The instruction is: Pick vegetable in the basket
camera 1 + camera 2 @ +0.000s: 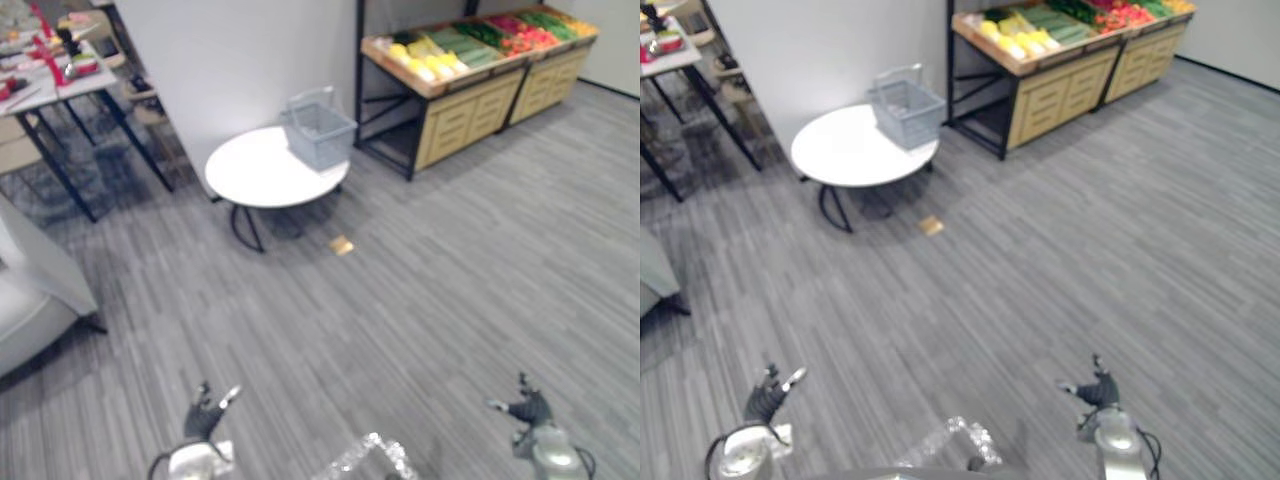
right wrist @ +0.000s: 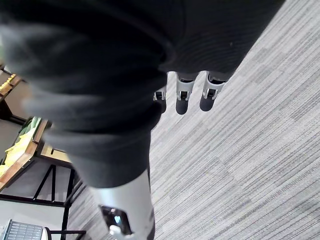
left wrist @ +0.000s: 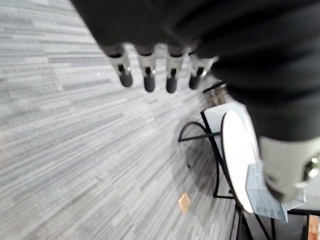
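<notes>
Nearest, the left hand (image 1: pixel 208 410) and right hand (image 1: pixel 530 408) hang over the floor (image 1: pixel 400 300), fingers loosely straight, holding and touching nothing. The vegetables (image 1: pixel 470 45) lie well apart from both, ahead and to the right in the wooden stand (image 1: pixel 465 110), whose long side runs away rightward; the right hand is on the nearer side. The grey basket (image 1: pixel 320 132) stands at the far edge of the round white table (image 1: pixel 255 168), just left of the stand, seemingly empty. A walk forward looks needed before any reach.
</notes>
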Motion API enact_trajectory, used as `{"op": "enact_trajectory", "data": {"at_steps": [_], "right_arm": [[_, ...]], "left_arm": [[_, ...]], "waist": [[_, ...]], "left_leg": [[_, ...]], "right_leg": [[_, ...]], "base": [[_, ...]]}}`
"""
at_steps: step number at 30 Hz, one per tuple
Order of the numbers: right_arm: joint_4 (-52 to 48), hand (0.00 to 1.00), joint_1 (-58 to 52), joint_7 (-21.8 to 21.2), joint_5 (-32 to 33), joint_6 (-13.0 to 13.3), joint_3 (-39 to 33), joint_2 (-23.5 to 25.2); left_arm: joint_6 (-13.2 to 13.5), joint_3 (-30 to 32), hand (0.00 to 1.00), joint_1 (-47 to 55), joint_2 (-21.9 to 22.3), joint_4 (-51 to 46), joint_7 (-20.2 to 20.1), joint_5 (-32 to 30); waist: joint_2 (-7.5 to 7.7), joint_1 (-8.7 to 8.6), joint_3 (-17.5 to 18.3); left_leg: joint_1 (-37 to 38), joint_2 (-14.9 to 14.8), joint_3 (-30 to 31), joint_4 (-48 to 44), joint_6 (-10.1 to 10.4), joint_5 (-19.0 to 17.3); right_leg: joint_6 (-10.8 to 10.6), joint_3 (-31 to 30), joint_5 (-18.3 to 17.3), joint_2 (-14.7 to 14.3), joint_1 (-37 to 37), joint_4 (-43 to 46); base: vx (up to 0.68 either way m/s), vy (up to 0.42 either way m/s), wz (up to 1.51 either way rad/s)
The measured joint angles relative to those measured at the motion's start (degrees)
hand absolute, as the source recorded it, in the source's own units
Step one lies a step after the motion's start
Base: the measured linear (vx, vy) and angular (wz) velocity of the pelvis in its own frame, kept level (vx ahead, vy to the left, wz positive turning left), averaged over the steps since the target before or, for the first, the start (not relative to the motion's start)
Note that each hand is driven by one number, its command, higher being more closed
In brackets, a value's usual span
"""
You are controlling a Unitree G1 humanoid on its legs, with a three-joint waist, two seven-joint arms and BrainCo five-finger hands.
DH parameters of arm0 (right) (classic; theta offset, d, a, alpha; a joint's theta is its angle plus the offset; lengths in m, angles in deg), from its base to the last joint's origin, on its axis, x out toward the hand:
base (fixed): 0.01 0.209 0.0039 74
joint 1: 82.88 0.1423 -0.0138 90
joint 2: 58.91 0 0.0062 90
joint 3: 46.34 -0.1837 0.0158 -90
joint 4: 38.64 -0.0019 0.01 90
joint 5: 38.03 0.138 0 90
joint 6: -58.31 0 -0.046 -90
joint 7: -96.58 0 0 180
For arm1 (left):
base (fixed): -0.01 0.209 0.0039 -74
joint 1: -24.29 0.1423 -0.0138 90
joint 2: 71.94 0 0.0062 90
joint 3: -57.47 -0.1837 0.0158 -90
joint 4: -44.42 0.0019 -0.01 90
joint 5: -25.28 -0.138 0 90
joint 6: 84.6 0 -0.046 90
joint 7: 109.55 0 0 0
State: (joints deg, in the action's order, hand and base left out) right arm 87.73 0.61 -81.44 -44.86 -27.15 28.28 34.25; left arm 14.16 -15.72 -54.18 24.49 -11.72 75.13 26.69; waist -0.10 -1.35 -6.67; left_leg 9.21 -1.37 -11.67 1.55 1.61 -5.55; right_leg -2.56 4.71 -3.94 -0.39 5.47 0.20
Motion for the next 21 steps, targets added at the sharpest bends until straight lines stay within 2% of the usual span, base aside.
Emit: {"op": "enact_trajectory", "data": {"at_steps": [12, 18, 20, 21], "right_arm": [[0.03, 0.00, 0.22, 0.11, -0.03, -0.02, -0.02, -0.13], [0.65, 0.00, 0.78, 0.31, -0.02, -0.31, 0.01, -0.13], [0.80, 0.00, 1.47, 0.55, 0.02, -0.44, 0.06, 0.11], [0.91, 0.00, 1.71, 0.71, 0.09, -0.44, 0.14, 0.35]], "left_arm": [[0.01, 2.22, 0.00, 0.07, -0.36, -1.19, 1.35, 0.01], [0.03, 2.13, 0.00, -0.14, -0.11, -0.59, 1.64, 0.16], [0.03, 2.11, 0.00, -0.72, -0.07, 0.74, 1.75, 0.17], [0.00, 2.06, 0.00, -0.83, 0.05, 0.92, 1.76, 0.15]], "waist": [[0.23, -0.02, 0.24], [-0.29, -0.06, 0.72], [-0.28, -0.08, 0.69], [-0.35, -0.15, 0.45]], "left_leg": [[0.60, 0.02, -0.10, -0.77, 0.02, -0.02], [-0.57, -0.22, -0.74, -1.31, 0.06, -0.04], [-3.00, -0.84, -0.87, -5.25, 0.71, -1.99], [-6.09, -2.07, -1.05, -11.64, 1.73, -5.11]], "right_leg": [[0.00, -0.49, 0.01, 0.07, 0.29, 0.66], [0.29, -1.11, -0.21, -0.12, -1.45, 2.25], [0.84, -1.17, -1.71, -0.11, -3.24, 4.98], [1.53, -1.03, -3.70, -0.47, -4.22, 6.74]], "base": [[-0.04, -0.010, -0.01], [-0.03, -0.014, -0.06], [-0.02, -0.028, -0.01], [-0.03, -0.050, 0.04]]}}
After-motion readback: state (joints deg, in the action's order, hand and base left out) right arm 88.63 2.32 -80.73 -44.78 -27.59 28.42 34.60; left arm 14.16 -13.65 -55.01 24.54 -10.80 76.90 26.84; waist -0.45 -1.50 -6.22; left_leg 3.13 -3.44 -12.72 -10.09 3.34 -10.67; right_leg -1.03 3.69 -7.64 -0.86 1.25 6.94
